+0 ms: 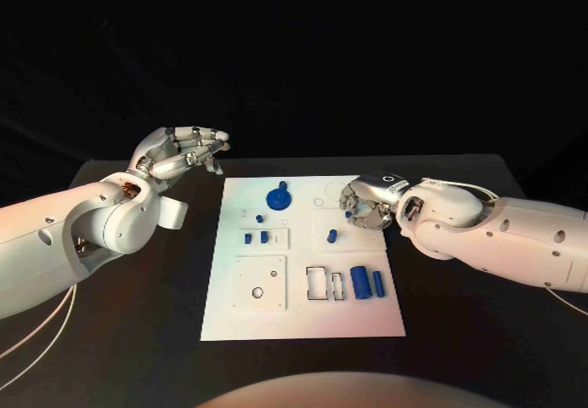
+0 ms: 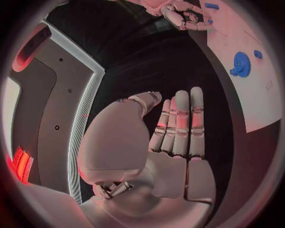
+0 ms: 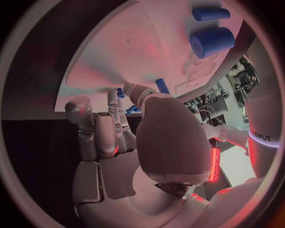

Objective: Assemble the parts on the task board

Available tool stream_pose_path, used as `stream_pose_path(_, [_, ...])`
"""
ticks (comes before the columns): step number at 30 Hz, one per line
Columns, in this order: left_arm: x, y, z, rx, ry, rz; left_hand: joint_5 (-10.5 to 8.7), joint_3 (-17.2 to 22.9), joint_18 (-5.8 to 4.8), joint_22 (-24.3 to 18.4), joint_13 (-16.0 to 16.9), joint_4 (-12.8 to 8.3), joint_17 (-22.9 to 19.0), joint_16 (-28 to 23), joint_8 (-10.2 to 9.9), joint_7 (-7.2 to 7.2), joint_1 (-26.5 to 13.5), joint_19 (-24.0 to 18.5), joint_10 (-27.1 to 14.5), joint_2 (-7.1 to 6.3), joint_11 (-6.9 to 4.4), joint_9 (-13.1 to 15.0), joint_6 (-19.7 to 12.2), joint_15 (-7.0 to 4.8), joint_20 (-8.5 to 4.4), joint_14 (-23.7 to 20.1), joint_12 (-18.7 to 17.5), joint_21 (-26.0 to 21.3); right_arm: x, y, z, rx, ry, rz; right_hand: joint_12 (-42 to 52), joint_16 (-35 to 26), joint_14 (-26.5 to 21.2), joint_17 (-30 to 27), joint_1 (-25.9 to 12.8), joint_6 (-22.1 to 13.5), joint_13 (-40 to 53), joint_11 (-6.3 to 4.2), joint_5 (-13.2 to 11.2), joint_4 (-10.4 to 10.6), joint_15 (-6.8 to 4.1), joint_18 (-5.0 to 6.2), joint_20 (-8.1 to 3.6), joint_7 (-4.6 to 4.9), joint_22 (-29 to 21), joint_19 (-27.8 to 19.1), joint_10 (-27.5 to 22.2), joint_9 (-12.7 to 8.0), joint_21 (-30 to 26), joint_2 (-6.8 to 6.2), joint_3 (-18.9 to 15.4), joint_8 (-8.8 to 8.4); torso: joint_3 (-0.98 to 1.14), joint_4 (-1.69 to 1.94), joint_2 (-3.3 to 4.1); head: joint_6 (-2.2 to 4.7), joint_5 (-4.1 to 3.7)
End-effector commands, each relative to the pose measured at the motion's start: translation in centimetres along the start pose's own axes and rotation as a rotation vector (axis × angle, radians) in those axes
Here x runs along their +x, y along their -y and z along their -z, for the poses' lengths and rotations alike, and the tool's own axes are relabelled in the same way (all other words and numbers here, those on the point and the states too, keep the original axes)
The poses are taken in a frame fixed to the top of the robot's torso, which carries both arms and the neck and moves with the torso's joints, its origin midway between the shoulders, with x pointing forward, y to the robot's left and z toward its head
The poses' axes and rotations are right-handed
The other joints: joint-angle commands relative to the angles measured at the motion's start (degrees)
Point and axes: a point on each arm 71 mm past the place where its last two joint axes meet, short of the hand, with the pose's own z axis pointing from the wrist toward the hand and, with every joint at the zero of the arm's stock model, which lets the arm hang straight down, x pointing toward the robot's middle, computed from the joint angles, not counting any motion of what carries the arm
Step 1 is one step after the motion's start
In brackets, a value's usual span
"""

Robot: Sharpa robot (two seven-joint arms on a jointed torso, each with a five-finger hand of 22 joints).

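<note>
Head view gives you the whole layout: the white task board (image 1: 302, 293) lies in the middle of the black table (image 1: 466, 357), with the left hand (image 1: 183, 151) raised off its far left corner and the right hand (image 1: 365, 202) lowered over its far right part. On the board you can pick out a round blue part (image 1: 280, 199) toward the far edge, a few small blue pieces (image 1: 260, 235) in the middle, and a thick blue cylinder (image 1: 362, 282) with a thinner blue rod (image 1: 380, 283) just beside it at the near right.

The left wrist view adds what you cannot judge from above: the left hand (image 2: 175, 137) holds nothing, its fingers straight and lying side by side, palm facing out against the dark backdrop, just off the board (image 2: 249, 80). It also catches the round blue part (image 2: 241, 64).

The right wrist view puts you behind the right hand (image 3: 128, 128), fingers reaching down to the board (image 3: 137, 52) among small blue pieces (image 3: 162, 85). A fingertip sits close against one piece, but you cannot tell whether it is pinched or only touched. The cylinder (image 3: 211, 42) and rod (image 3: 210, 13) lie beyond, untouched.
</note>
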Motion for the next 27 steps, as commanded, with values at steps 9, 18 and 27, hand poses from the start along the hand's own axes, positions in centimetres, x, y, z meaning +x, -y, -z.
stream_pose_path(9, [0.1, 0.2, 0.0, 0.02, 0.018, -0.006, 0.02, -0.06, 0.82, -0.29, -0.2, -0.38, -0.12, -0.56, -0.09, 0.36, 0.54, 0.54, 0.03, 0.65, 0.05, 0.14, -0.1, 0.13, 0.11, -0.56, 0.07, -0.64, 1.4, -0.1, -0.3, 0.036, -0.059, 0.063, -1.09, 0.78, 1.01, 0.56, 3.48, 3.91, -1.13, -1.11, 0.06, -2.51, -1.59, 0.31, -1.18, -0.81, 1.74, 1.01, 4.59, 1.07, 1.72, 4.68, 6.63, 1.56, 0.02, -0.02, -0.05, -0.45, 0.12])
stream_pose_path(18, [0.1, 0.3, 0.0, 0.027, 0.03, -0.012, 0.12, 0.03, 0.79, -0.52, -0.44, -0.85, -0.23, -1.08, -0.08, 0.45, 1.08, 0.57, -0.36, 0.72, 0.17, 0.17, -0.12, 0.19, 0.06, -0.94, -0.08, -0.97, 1.7, -0.2, -0.3, 0.054, -0.081, 0.104, -1.69, 0.78, 1.01, 0.56, 2.43, 4.61, -1.33, -1.36, -0.04, -3.91, -1.84, 0.14, -1.21, -1.01, 3.08, 1.21, 5.98, 1.62, 3.0, 4.5, 8.64, 1.86, 0.05, -0.04, -0.13, -0.7, 0.13])
stream_pose_path(27, [0.1, 0.3, 0.0, 0.026, 0.029, -0.012, 0.13, -0.07, 0.72, -0.78, -0.72, -0.98, -0.4, -1.76, -0.11, 0.59, 1.1, 0.24, -0.89, 0.69, 0.36, 0.17, -0.25, 0.38, 0.16, -1.58, -0.28, -1.47, 1.7, -0.5, -0.3, 0.055, -0.08, 0.116, -1.99, 0.54, 0.91, 0.24, 2.02, 4.6, -1.39, -1.37, -0.03, -4.36, -1.95, 0.18, -1.22, -0.99, 3.22, 1.07, 6.25, 1.78, 2.96, 4.66, 9.39, 1.86, -0.01, -0.03, -0.1, -0.64, -0.11])
